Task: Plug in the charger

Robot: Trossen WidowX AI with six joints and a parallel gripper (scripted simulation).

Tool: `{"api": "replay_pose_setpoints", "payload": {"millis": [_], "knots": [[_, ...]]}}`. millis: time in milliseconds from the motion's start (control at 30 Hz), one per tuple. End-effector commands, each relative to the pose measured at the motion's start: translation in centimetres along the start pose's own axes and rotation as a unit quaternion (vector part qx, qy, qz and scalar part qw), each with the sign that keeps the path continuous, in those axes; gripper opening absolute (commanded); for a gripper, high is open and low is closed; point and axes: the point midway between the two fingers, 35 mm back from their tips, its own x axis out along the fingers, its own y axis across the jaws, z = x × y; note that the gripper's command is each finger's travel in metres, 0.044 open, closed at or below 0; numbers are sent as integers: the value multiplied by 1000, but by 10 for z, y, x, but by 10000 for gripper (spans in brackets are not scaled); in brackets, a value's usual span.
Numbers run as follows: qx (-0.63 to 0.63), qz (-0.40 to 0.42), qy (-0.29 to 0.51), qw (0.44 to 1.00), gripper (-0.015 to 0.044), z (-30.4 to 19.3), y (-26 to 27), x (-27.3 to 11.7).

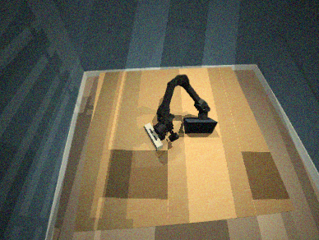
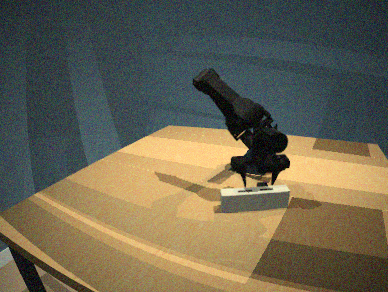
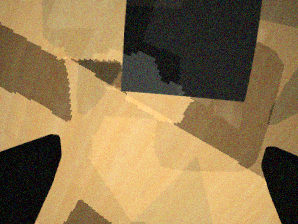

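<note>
Worktop [image 1: 214,185] boards fill the top view, with the black arm [image 1: 170,99] arching from its base [image 1: 200,124] right of centre down toward the middle-left. The gripper [image 1: 166,133] hangs beside the white power strip [image 1: 153,137], which lies slantwise just left of centre. A small dark block [image 1: 173,136] sits just right of the gripper; whether it is the charger I cannot tell.

From the exterior view, the power strip [image 2: 255,198] stands as a pale bar right of centre, dark slots on its top face. The gripper [image 2: 259,176] hovers just behind it, fingers [image 2: 243,179] spread wide apart and pointing down, nothing between them.

At the wrist view, two black fingers frame the lower corners, spread wide and holding nothing. A dark rectangle [image 3: 193,30] fills the upper middle, over tan worktop [image 3: 147,163]; I cannot tell what it is.
</note>
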Motion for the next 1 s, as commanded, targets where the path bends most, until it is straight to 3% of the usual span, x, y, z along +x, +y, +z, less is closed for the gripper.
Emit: {"api": "replay_pose_setpoints", "payload": {"millis": [0, 233, 533, 967], "knots": [[4, 2, -2, 1000, 440, -3, 0, -1], [0, 1, -22, 1000, 440, -4, 0, -4], [3, 1, -295, 955, 440, 8, 1, -78], [4, 1, -301, 954, 440, 8, 1, -79]]}}
